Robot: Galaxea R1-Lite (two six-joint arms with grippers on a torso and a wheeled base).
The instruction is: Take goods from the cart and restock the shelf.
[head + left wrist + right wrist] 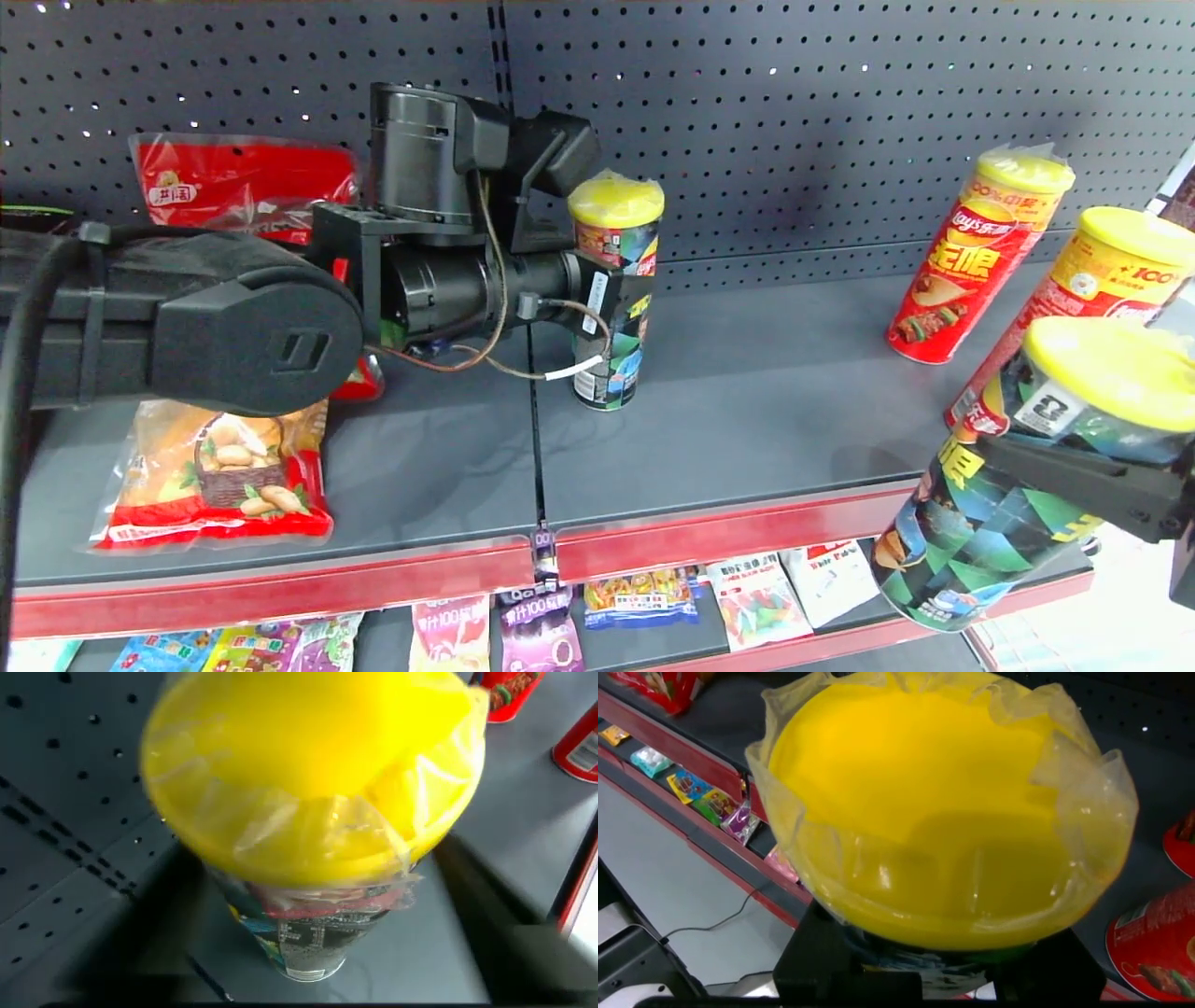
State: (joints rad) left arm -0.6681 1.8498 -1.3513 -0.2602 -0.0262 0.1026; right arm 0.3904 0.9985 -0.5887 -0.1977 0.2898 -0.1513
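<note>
Nearest the head camera, at the lower right, the right gripper (1064, 471) is clamped on the held can (971, 532), a yellow-lidded tube with a blue, green and black pattern. One dark finger crosses its upper body and the tube leans with its lid toward the right. In the right wrist view its wrapped yellow lid (943, 812) sits directly above the gripper. The landmark is the standing can (621, 373), a tube of the same design, upright on the grey shelf (747, 401) close to the pegboard (840, 121). The left gripper (602, 299) comes in from the left of the standing can and is closing around its middle, a finger on each side. The left wrist view looks down on its lid (318, 775), with its base resting on the shelf. The held can is well apart from the standing can, to its right and in front of the shelf's red front edge (709, 537). Two red cans (980, 261) (1074, 299) with yellow lids stand to the right of the standing can, between it and the held can. To the left of the standing can, a peanut bag (219, 476) lies flat near the front edge, and a red bag (243, 187) leans at the pegboard behind the left arm. Below the standing can, small packets (644, 597) line a lower shelf.
</note>
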